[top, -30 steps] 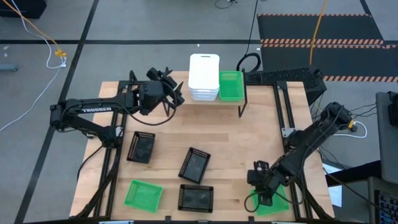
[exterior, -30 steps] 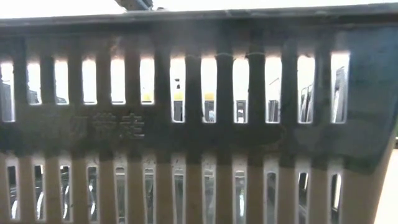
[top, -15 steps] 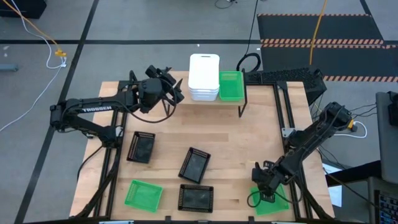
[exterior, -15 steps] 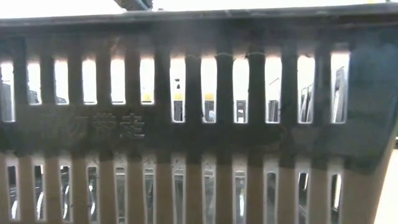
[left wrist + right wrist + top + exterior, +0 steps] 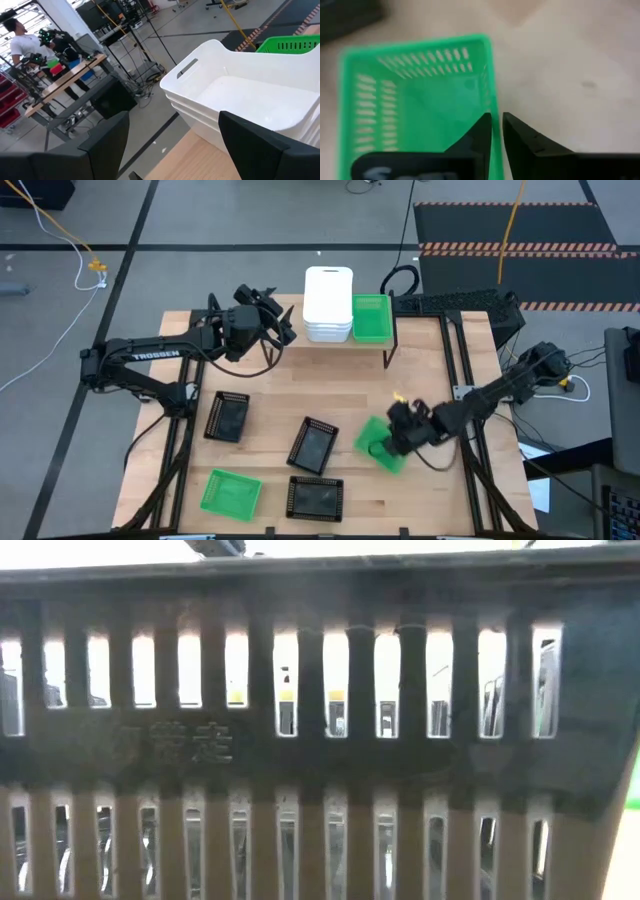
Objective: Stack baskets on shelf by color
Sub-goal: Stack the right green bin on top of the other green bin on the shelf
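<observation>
The right gripper (image 5: pixel 392 442) is clamped on the rim of a green basket (image 5: pixel 378 445), while the left gripper (image 5: pixel 281 321), fingers spread and empty, hangs just beside the white baskets (image 5: pixel 328 302).

My overhead camera looks down at a slant on the table (image 5: pixel 400 395), floor showing beyond it and to both sides. My low camera sits at tabletop height, pressed right up against a black basket (image 5: pixel 320 740) whose slotted wall fills the picture; the room shows only through the slots and in a thin strip above the rim. My left wrist camera faces the white stack (image 5: pixel 240 95) at close range, room behind it; the overhead shares that stack (image 5: pixel 328 305). My right wrist camera looks down, very near, onto a green basket (image 5: pixel 415 95), also seen overhead (image 5: pixel 378 444).
</observation>
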Action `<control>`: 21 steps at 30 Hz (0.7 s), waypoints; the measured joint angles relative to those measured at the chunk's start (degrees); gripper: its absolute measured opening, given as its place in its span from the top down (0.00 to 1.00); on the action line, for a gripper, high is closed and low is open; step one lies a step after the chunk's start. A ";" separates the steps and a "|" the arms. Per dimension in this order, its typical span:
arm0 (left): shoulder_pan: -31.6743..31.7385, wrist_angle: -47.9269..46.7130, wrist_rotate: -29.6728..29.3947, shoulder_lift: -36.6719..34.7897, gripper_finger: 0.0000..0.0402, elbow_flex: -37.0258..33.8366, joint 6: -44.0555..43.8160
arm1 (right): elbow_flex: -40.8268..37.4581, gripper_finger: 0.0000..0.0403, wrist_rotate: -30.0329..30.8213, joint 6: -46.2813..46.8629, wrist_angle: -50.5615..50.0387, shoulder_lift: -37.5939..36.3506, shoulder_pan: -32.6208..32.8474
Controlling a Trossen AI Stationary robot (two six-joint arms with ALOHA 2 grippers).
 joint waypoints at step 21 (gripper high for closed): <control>0.00 -6.23 -0.08 0.00 0.23 0.00 -2.52 | -0.04 0.89 2.82 -29.21 6.29 -11.29 -14.35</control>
